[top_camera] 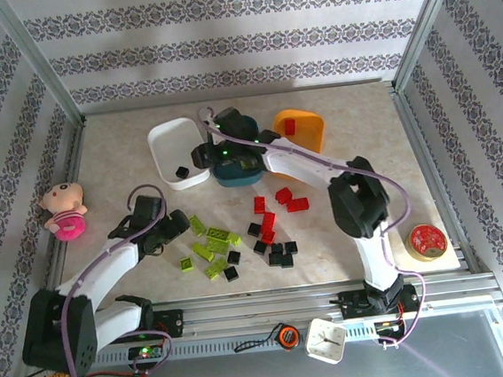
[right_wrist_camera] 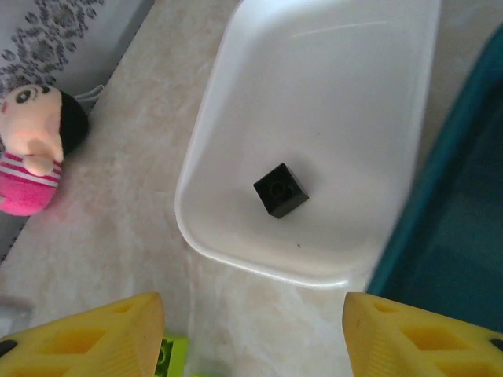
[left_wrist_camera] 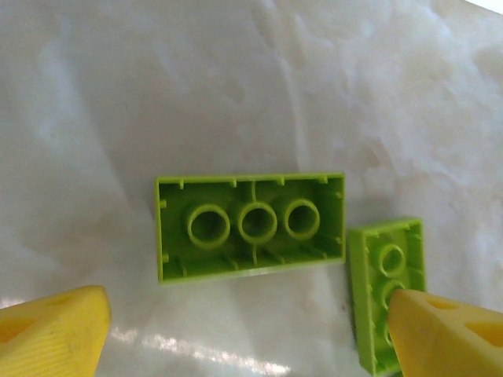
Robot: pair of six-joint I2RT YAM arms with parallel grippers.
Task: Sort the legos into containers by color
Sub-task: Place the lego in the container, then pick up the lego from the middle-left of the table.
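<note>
The white container (top_camera: 165, 143) holds one black lego (top_camera: 181, 171), which the right wrist view shows lying loose on the tub floor (right_wrist_camera: 280, 189). My right gripper (top_camera: 208, 155) hovers over the right rim of that tub (right_wrist_camera: 236, 259), open (right_wrist_camera: 255, 338) and empty. It hides most of the teal container (top_camera: 252, 178). The orange container (top_camera: 310, 134) holds a red lego (top_camera: 289, 127). Green legos (top_camera: 210, 242), red ones (top_camera: 275, 206) and black ones (top_camera: 277, 254) lie scattered mid-table. My left gripper (top_camera: 180, 224) is open (left_wrist_camera: 251, 345) just short of an upside-down green lego (left_wrist_camera: 251, 226); its right finger overlaps a second green one (left_wrist_camera: 385, 267).
A pink-and-cream doll (top_camera: 65, 212) lies at the left edge, also seen from the right wrist (right_wrist_camera: 35, 157). A small red round disc (top_camera: 426, 241) sits at the right front. The metal frame rail runs along the near table edge.
</note>
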